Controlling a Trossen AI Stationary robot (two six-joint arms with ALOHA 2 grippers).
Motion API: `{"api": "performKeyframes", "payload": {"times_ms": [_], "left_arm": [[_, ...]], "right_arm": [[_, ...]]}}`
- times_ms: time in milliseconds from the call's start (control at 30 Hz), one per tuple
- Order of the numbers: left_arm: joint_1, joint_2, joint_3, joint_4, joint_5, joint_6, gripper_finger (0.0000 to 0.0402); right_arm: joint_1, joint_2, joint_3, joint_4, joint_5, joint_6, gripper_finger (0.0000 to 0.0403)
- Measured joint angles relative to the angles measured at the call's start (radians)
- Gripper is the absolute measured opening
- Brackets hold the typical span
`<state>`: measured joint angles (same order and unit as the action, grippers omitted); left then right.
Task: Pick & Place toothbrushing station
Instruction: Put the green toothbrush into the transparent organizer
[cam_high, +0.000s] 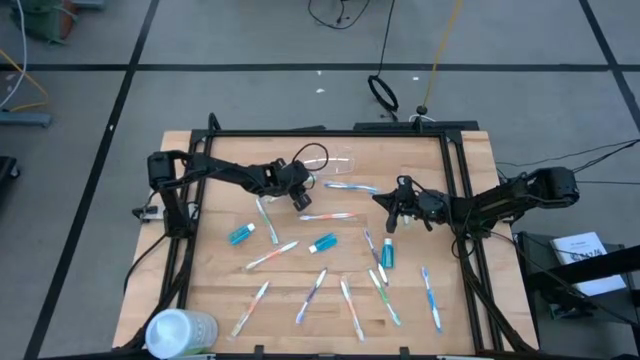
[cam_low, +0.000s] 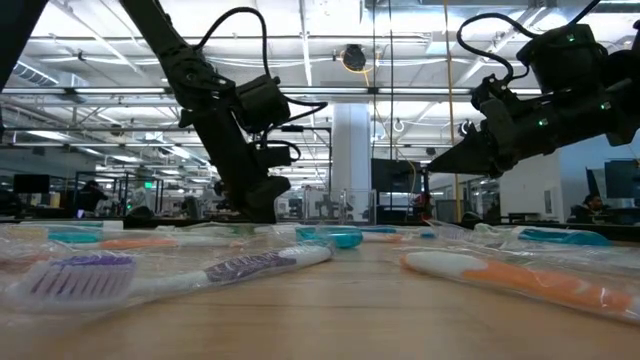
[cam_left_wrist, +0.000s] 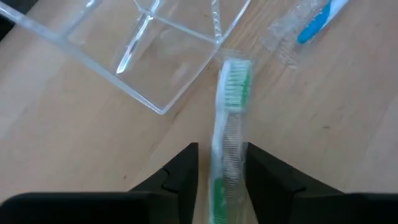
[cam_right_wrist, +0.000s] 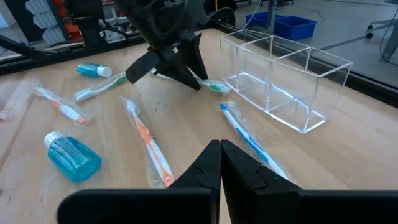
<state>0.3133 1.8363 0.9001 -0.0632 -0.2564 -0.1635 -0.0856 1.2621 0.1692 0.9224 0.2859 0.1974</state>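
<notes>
A clear box with compartments (cam_high: 330, 160) (cam_right_wrist: 280, 81) stands on the far middle of the table. Right beside it lies a green-and-white toothbrush in a clear wrapper (cam_left_wrist: 231, 99), its bristle head (cam_right_wrist: 214, 87) toward the box. My left gripper (cam_left_wrist: 222, 165) (cam_high: 301, 197) points steeply down over it, open, with one finger on each side of the neck. My right gripper (cam_right_wrist: 221, 152) (cam_high: 392, 205) hangs shut above the table's right half and holds nothing. My left gripper straddles the wrapped toothbrush's neck (cam_left_wrist: 227, 140) from above, slanting, its fingers (cam_left_wrist: 186, 171) lying along either side. The brush lies flat on the table. Whether the fingers touch the wrapper I cannot tell.
Several wrapped toothbrushes lie across the middle and near part of the table, among them a blue one (cam_right_wrist: 249, 140) and an orange one (cam_right_wrist: 149, 149). Small blue bottles (cam_high: 242, 234) (cam_high: 323, 242) (cam_high: 387, 254) lie between them. A whitish round container (cam_high: 180, 330) sits at the near left corner.
</notes>
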Motion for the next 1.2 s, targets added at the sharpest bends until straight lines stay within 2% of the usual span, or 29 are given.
{"api": "performKeyframes", "payload": {"times_ms": [233, 300, 467, 567, 867, 1033, 1200], "left_arm": [[0.002, -0.005, -0.003, 0.002, 0.101, -0.048, 0.0023], [0.002, -0.006, -0.003, 0.001, 0.125, -0.053, 0.001], [-0.019, -0.015, -0.005, -0.004, 0.109, -0.064, 0.0024], [-0.042, -0.05, -0.007, -0.031, 0.12, -0.054, 0.0013], [-0.107, -0.279, -0.008, -0.005, 0.082, -0.024, 0.0006], [-0.114, -0.366, -0.006, 0.213, -0.078, 0.003, 0.0013], [-0.099, -0.363, -0.006, 0.446, -0.108, 0.078, 0.0005]], "right_arm": [[0.0, 0.0, -0.001, 0.0, 0.0, 0.0, 0.0], [0.0, 0.0, -0.001, 0.0, 0.0, 0.0, 0.0], [0.0, 0.0, -0.001, 0.0, 0.0, 0.0, 0.0], [0.0, 0.0, -0.001, 0.0, 0.0, 0.0, 0.0], [0.0, 0.0, -0.001, -0.004, 0.0, 0.0, 0.0], [0.0, 0.0, -0.002, -0.011, 0.001, 0.0, 0.0], [0.0, 0.0, -0.002, -0.016, 0.001, 0.0, 0.0]]}}
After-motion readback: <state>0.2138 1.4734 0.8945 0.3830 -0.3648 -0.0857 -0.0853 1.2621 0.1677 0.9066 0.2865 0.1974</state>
